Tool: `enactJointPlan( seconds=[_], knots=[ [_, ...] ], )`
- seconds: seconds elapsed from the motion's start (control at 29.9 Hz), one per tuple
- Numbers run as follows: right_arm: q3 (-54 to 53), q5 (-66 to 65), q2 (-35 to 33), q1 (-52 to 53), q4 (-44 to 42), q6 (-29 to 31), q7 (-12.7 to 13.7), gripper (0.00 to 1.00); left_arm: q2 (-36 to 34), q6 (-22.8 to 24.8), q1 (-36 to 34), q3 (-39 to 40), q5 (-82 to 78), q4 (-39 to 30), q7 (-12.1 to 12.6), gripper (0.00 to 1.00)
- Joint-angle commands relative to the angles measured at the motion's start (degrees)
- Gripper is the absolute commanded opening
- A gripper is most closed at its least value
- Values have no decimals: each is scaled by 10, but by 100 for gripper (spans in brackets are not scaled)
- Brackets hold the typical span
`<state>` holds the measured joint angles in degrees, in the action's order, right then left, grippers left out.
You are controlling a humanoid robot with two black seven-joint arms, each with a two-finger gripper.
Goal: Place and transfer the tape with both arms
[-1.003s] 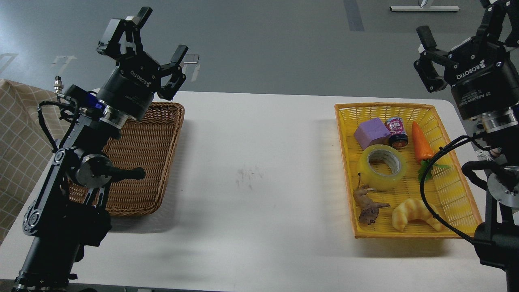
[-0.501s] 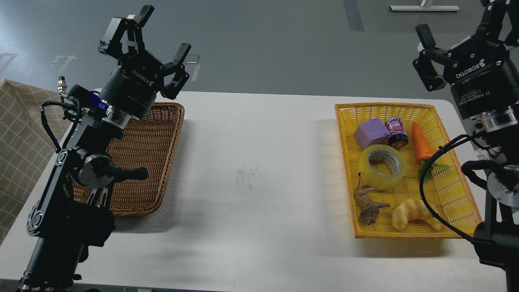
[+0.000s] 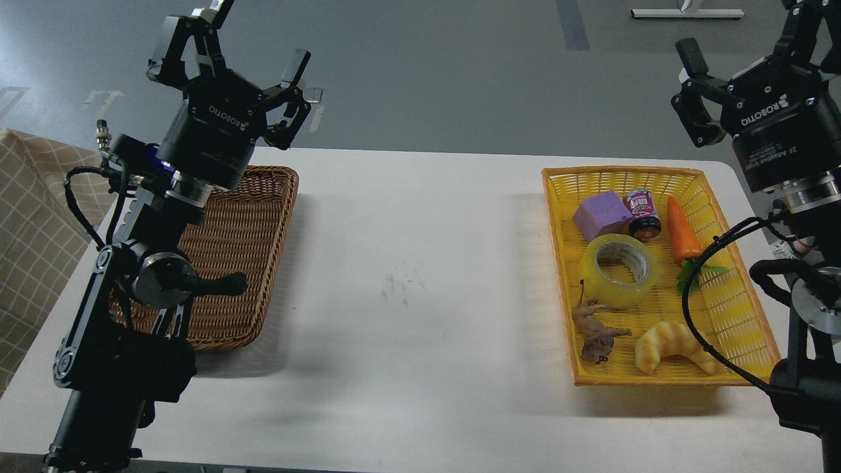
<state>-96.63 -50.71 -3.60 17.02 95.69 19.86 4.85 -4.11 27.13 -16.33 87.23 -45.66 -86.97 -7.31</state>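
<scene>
Left pincer (image 3: pixel 253 43) stands in the upper left of the frame, raised above the far end of the brown wicker basket (image 3: pixel 243 263), its two fingers spread wide apart with nothing between them. Right pincer (image 3: pixel 755 46) sits in the upper right corner, partly cut off by the frame edge; one finger shows on its left and another reaches up at the top edge, so it looks open, and it holds nothing. Both hang well above the white worktop (image 3: pixel 420 263) and touch none of the things on it.

At right of centre, the tape (image 3: pixel 619 270) lies flat on its side in the yellow basket (image 3: pixel 736 309), its grey-white core facing up. It rests about midway along the basket's length, nearer the left wall. Just beyond it, toward the top of the frame, sits a purple block (image 3: pixel 602 215), with a small jar (image 3: pixel 643 213) beside that block on the right. An orange carrot toy (image 3: pixel 683 231) lies to the right of the tape, its green leaves pointing toward the bottom of the frame. Below the tape are a brown animal figure (image 3: pixel 594 332) and, to its right, a yellow croissant toy (image 3: pixel 670 345). A black cable (image 3: pixel 696 289) from the right arm arcs over the basket's right side
</scene>
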Motion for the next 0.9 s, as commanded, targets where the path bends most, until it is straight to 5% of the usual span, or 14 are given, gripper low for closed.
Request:
enactJointPlan(
  seconds=[0.0, 0.87],
  knots=[
    [-1, 0, -5, 4, 3, 0, 0, 100, -14, 3, 14, -4, 1, -1, 8, 98],
    [1, 1, -4, 4, 12, 0, -2, 100, -13, 9, 25, 6, -1, 8, 0, 98]
  ],
)
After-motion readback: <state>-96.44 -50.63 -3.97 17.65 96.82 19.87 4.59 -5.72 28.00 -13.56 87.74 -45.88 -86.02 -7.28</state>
